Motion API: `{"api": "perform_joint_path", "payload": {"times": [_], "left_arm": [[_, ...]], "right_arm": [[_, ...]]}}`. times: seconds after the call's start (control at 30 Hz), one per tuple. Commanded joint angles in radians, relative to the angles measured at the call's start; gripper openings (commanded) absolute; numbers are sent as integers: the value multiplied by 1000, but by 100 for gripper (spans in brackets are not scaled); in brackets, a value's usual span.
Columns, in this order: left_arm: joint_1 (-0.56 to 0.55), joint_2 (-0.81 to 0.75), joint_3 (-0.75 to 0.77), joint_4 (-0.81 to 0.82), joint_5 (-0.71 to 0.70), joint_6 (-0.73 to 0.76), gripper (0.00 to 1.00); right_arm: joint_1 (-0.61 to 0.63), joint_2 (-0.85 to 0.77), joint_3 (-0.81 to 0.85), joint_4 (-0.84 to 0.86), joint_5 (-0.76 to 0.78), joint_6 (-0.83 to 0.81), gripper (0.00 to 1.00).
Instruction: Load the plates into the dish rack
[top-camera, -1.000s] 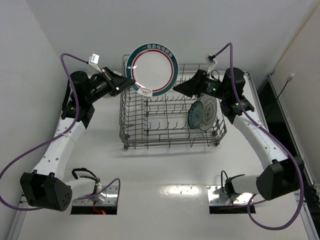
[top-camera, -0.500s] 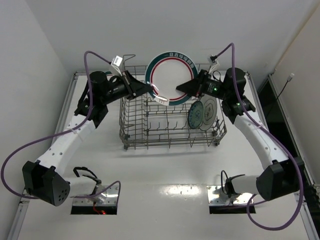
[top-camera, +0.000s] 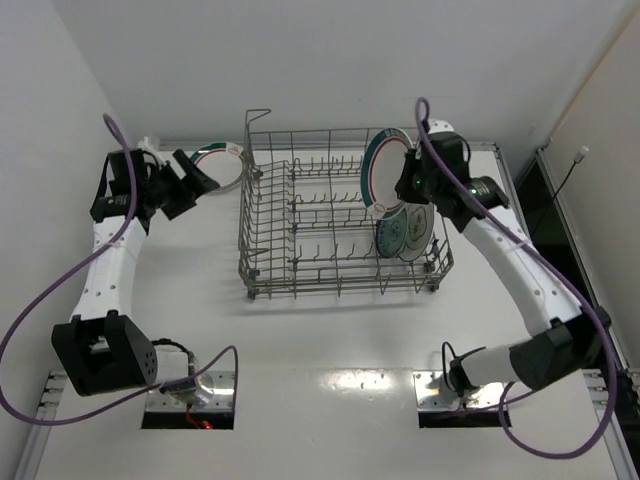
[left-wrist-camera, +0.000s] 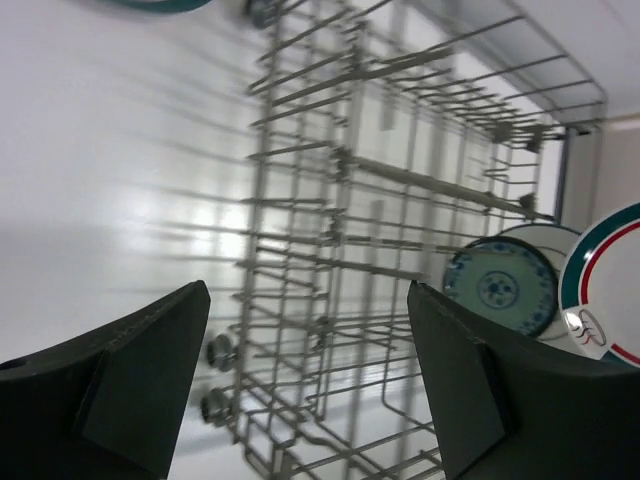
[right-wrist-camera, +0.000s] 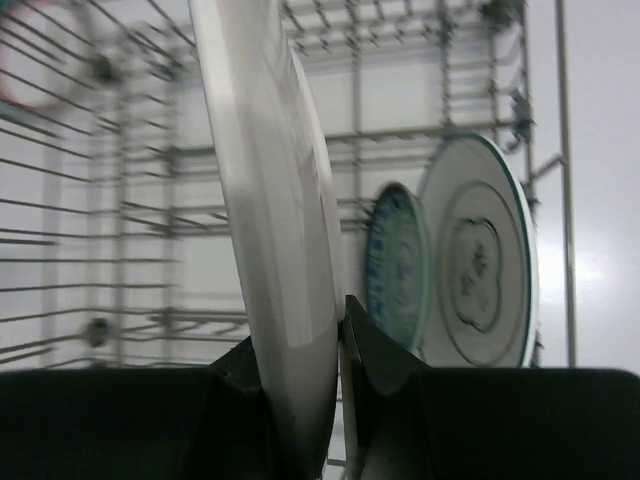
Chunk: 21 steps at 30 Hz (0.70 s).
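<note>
Dish rack (top-camera: 300, 235): teal plate (top-camera: 392, 229), white plate (top-camera: 420, 222) inside.
Right tool (top-camera: 408, 183): pinching banded plate (top-camera: 378, 170) over rack.
Left tool (left-wrist-camera: 310, 390): spread.

Surface (top-camera: 330, 340): white, matte; soft glare patch (top-camera: 355, 380) at 6 o'clock.
Walls: plain white panels; back wall (top-camera: 330, 60) at 12 o'clock, left wall (top-camera: 40, 120) at 9, right wall (top-camera: 600, 90) at 2.
Dark gap (top-camera: 535, 200) at 3 o'clock, beside the surface's edge; white-plugged cable (top-camera: 581, 154) above it.

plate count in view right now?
4: banded plate in the right gripper at the dish rack; teal plate and white plate standing at its right end; fourth plate on the table left of it. Others could be hidden.
</note>
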Motion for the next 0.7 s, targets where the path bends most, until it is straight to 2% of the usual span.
{"api": "perform_joint_path", "payload": {"times": [0.0, 0.17, 0.47, 0.67], "left_arm": [[84, 1, -56, -32, 38, 49, 78], [133, 11, -130, 22, 92, 15, 78], [144, 20, -121, 22, 93, 6, 78], [144, 20, -121, 22, 84, 15, 78]], "right_arm": [[74, 86, 61, -127, 287, -74, 0], [119, 154, 33, -130, 355, -94, 0], [119, 174, -11, -102, 387, -103, 0], [128, 69, 9, -75, 436, -94, 0]]}}
